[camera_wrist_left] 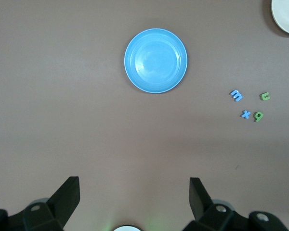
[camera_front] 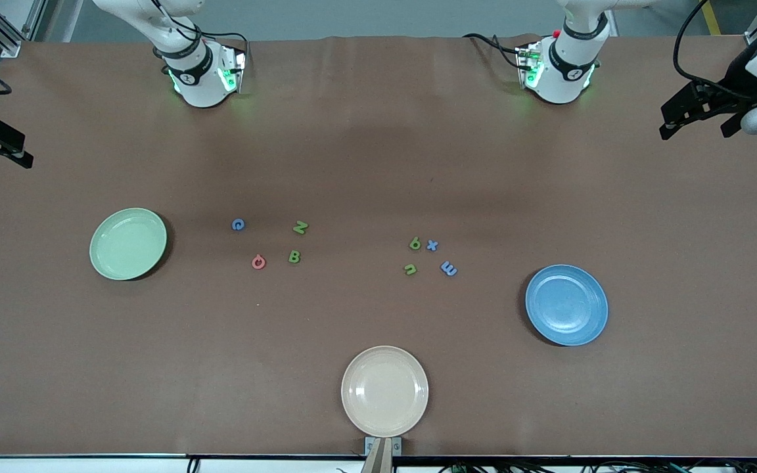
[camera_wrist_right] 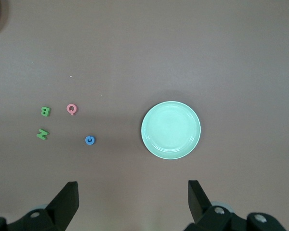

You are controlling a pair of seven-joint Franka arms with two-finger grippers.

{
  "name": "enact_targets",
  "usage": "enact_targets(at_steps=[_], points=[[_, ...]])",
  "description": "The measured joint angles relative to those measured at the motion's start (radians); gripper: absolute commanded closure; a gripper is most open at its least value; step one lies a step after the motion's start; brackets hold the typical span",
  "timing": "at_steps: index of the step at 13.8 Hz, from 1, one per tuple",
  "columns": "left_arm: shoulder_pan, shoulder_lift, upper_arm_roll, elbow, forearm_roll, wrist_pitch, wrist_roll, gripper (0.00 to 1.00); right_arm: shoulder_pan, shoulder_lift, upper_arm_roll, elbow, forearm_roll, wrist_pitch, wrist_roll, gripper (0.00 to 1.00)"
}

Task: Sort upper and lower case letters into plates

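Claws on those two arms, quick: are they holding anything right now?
Left claw: open, holding nothing, up over bare table at its own end.
Right claw: open, holding nothing, likewise at its end.

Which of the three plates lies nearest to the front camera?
The beige plate. It lies nearest, at the table's edge between the two ends; the green plate and the blue plate lie farther off.
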Motion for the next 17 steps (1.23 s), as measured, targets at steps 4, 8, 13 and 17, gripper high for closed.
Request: enact_targets(at_steps=[4,8,13,17], points=[[0.003,0.002,0.003,0.008,0.000,-0.003,0.000,0.00,0.000,0.000,0.000,0.000,0.000,0.000,0.000,0.00],[0.004,0.041,0.004,0.017,0.000,-0.005,0.000,0.00,0.005,0.005,0.002,-0.001,0.001,0.000,-0.002,0.00],[-0.007,0.171,-0.076,-0.028,0.000,0.151,-0.191,0.00,0.152,0.098,0.008,-0.002,0.000,0.003,0.002,0.00],[-0.021,0.287,-0.195,-0.155,0.000,0.374,-0.473,0.00,0.259,0.203,0.009,0.000,-0.004,0.027,0.035,0.00]])
